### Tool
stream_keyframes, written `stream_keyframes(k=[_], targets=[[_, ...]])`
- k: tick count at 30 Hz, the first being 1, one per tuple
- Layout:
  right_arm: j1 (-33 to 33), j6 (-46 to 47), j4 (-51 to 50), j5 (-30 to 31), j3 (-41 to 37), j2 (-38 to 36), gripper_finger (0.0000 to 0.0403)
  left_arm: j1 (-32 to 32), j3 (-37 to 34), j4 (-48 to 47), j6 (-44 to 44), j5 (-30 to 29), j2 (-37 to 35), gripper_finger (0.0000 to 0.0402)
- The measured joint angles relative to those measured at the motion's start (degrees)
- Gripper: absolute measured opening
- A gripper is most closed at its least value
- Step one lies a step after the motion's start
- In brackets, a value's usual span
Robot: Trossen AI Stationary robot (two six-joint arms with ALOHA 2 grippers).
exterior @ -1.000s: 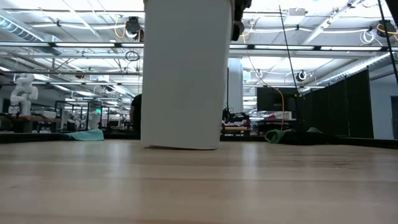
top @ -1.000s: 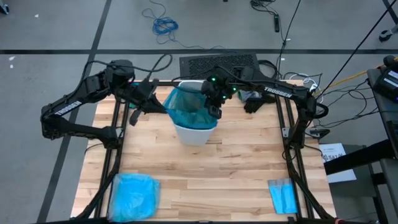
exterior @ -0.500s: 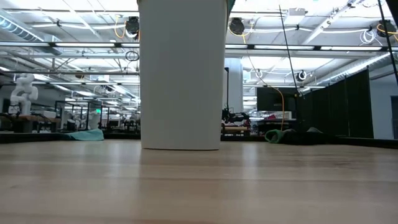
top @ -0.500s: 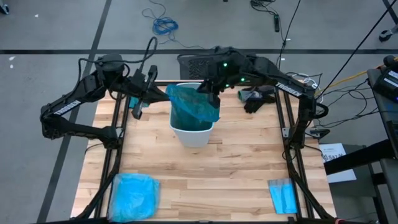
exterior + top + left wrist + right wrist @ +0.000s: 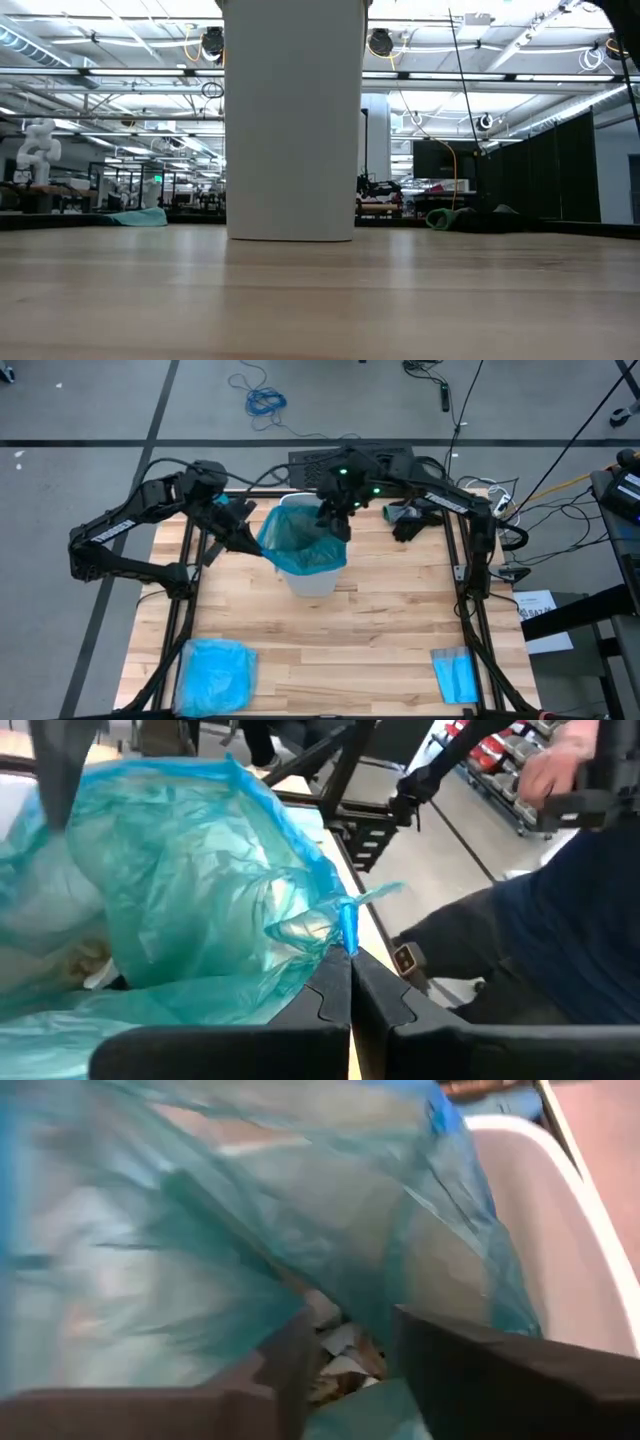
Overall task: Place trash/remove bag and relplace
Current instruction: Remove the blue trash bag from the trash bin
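**A:** Start with the big picture. The pale wooden slatted counter [image 5: 330,630] carries the tall white plastic bin [image 5: 312,578] near its far edge, and the thin translucent teal-green plastic liner bag [image 5: 300,540] sits in that bin with its mouth bunched up above the rim. Nearer you lie a paler sky-blue plastic bag [image 5: 215,675] at one corner and a small flat folded blue sheet [image 5: 456,675] at the other.

**B:** Where is the trash, and who has hold of what?

**A:** The crumpled brown and white paper scraps [image 5: 335,1345] are down inside the liner. Your left claw [image 5: 350,970] is pressed together on a pinched tuft of the bag's rim, at the bin's left side. Your right claw [image 5: 345,1355] is spread, its fingers straddling a fold of the film over the bin's far edge, gripping nothing as far as I can tell.

**B:** So how do you lift it cleanly?

**A:** Close the right claw on a thick gather of film, not a single layer, opposite the left pinch. Then raise both together, straight up, so the bin stays put and the scraps don't spill.

**B:** And the arms?

**A:** Both reach inward from the left and right sides, elbows out, wrists angled down over the bin.
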Motion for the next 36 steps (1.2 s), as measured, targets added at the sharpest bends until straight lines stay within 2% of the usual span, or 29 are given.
stream_keyframes(k=[4,8,15,19,24,28,33,36], targets=[[-0.5,1.1,0.1,3.9,0.0,2.9,0.0195,-0.4,0.0,0.3,0.4,0.0,0.1,0.0000],[-1.4,0.6,0.8,9.4,0.0,5.0,0.0224,-0.4,0.0,0.3,1.3,0.0,0.2,0.0000],[-1.8,-2.7,6.6,9.2,0.0,5.9,0.0215,-0.4,0.0,2.5,1.7,0.0,0.3,0.0000],[-1.8,-4.0,9.8,4.5,0.0,6.0,0.0206,-0.4,0.0,3.4,2.2,0.1,0.3,0.0000],[-2.1,-3.9,11.3,3.2,0.0,6.7,0.0196,-0.4,0.0,3.6,2.7,0.1,0.3,0.0000],[-3.3,-1.5,7.3,2.9,0.0,7.1,0.0191,-0.4,0.0,3.0,2.6,0.0,0.3,0.0000],[-6.0,2.5,6.4,-5.7,0.0,4.2,0.0187,-0.4,0.0,2.8,2.6,-0.5,0.3,0.0000],[-6.5,1.9,4.4,-5.2,0.0,1.8,0.0187,-0.4,0.0,2.7,2.6,-0.5,0.3,0.0000]])
